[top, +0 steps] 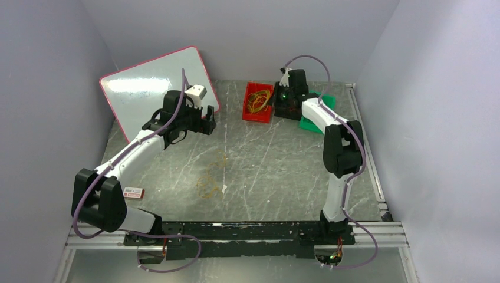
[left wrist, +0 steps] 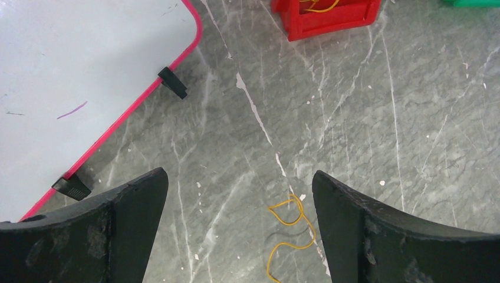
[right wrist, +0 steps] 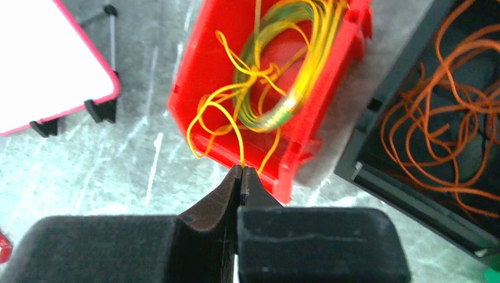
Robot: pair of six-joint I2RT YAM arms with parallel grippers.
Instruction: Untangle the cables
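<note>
Grey marbled desk (top: 277, 159) here. Thin yellow wire cables (right wrist: 268, 119) sit coiled and knotted in a red plastic bin (right wrist: 197, 76), and the right end effector (right wrist: 242, 171) is pinched tight on one strand at its rim. Orange cables (right wrist: 448, 118) fill the black bin (right wrist: 383, 88) right beside it. The left end effector (left wrist: 239, 177) gapes wide over loose yellow loops (left wrist: 287, 203) on the desk.

Left wrist view: the red bin (left wrist: 330, 22) is cut by the top edge, a yellow loop (left wrist: 287, 215) by the bottom. Right wrist view: the black bin (right wrist: 383, 100) runs off the right edge, the yellow coil (right wrist: 289, 76) is blurred, and a yellow strand (right wrist: 239, 144) vanishes between the right gripper (right wrist: 242, 171)'s pressed tips.
</note>
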